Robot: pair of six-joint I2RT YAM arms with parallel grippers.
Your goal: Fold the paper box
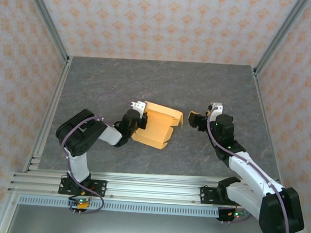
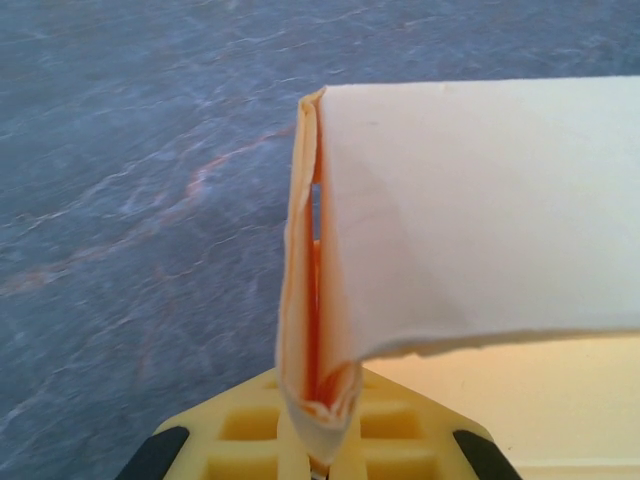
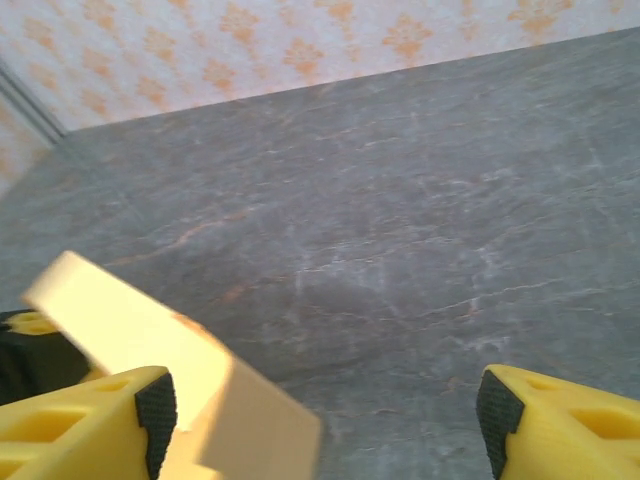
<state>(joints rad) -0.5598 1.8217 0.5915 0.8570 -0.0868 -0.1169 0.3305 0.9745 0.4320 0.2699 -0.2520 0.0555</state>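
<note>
my left gripper [image 1: 140, 117] is clamped on the left edge of the paper box [image 1: 157, 126]. in the left wrist view, the thin orange-tan layers of the box stand on edge. they are pinched between my two yellow fingers [image 2: 250, 425] at the bottom of the picture, and no gap shows between the fingers and the paper. from this place a pale panel of the box [image 2: 480, 200] spreads to the right, and its lower edge is a little curved.

the box lies on the grey table [image 1: 163, 80], about in the middle between my two arms. it is partly folded: the main part lies low on the surface and its right end is bent upward.

my right gripper [image 1: 196, 121] is just beside this right end. its fingers are wide apart and they hold nothing. in the right wrist view one finger [image 3: 80, 425] is at the lower left and the other at the lower right. a pale corner of the box [image 3: 150, 350] reaches into the gap next to the lower-left finger. i cannot tell if the paper touches that finger. behind it the table goes up to the patterned wall [image 3: 300, 40].
</note>
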